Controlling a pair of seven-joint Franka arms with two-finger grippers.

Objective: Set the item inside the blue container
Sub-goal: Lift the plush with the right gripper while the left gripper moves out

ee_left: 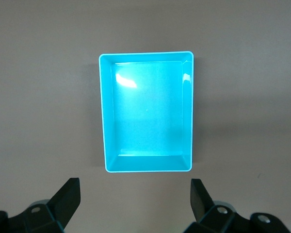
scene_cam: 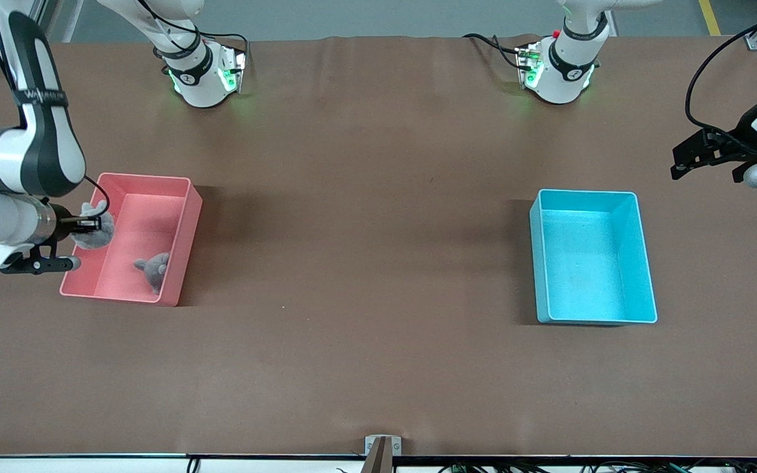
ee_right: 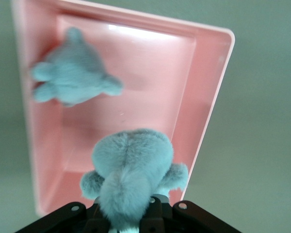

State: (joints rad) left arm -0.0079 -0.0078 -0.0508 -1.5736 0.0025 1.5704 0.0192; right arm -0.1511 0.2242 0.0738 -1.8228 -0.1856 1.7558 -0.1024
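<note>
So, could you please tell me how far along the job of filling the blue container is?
Nothing is delivered yet: the blue container holds nothing. In hand: the right gripper is shut on a grey plush toy over the pink bin. A second plush toy lies in that bin. The left gripper waits, open.

1. Right arm (scene_cam: 37,98): a dark band carries white lettering, too small to read with certainty.
2. No other text, label or number is legible in any view.
</note>
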